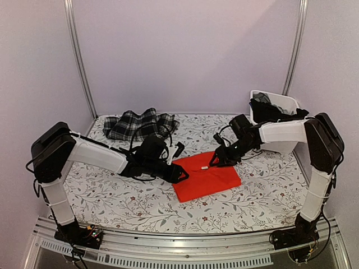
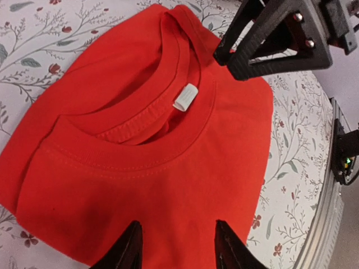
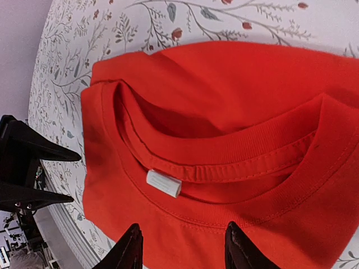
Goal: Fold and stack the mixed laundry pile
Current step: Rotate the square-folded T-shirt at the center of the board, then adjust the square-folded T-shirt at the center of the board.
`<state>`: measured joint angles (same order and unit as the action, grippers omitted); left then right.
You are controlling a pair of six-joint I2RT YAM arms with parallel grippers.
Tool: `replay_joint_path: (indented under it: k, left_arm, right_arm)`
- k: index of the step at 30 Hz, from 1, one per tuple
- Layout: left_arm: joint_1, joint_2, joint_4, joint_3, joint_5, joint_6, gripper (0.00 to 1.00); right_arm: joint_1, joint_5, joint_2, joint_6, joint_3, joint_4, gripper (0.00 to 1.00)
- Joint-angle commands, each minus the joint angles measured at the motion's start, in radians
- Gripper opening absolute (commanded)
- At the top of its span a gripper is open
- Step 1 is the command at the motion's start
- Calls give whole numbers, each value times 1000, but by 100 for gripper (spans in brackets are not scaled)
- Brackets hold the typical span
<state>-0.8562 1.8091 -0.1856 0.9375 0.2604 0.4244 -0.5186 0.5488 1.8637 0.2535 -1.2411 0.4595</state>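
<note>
reaching in from the left, the white and black left arm stretches over the white tablecloth with little flowers and leaves. behind it, near the back wall, a soft black-and-white plaid garment lies in a crumpled heap, well apart from the other clothes. the left gripper sits at the left edge of a bright orange-red t-shirt. its two black fingers are spread apart, with flat red cloth showing between them, and they pinch nothing. the orange-red t-shirt lies folded into a neat flat block near the middle of the table, collar side up. a small white tag is sewn inside the round collar. the right gripper is at the back edge of the shirt, just by the collar, and points toward the left one. its fingers are spread apart too, low over the red cloth, and they hold nothing. more to the right, a white plastic bin stands at the back right corner of the table. dark black and grey clothes lie bunched up inside it. the right arm crosses in front of the bin.
</note>
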Motion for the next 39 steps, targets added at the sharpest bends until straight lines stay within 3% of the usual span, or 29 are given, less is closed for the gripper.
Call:
replay_joint_path:
  k: [1,7,13,19,24,27,35,39]
  left_arm:
    - [11,94,44,41,22,41,40]
    - [129,94,74,-50,13,109,29]
    - [247,-20,122,-135,-38,90,31]
    - [292,-173,121,-186,-18,56,47]
    - [298,-197,171,-171,-36,55,53]
    - [298,-168,173,-161,-23,53,56]
    - [295,-120,117,-151,34,57,60]
    - [294,-98,111,-136,31,55,60]
  right_arm:
    - [-13,10,63,-27,102,-86,47]
    - [-118,88,52,46,222,-223,47]
    - [-248,236,8,178,268,-358,49]
    - [-65,105,-181,96,256,-251,50]
    - [59,-53,-190,2,216,-108,48]
    - [67,-85,-150,-44,200,-75,48]
    - [63,48,-40,-76,209,-123,39]
    - [51,44,27,-89,200,-114,37]
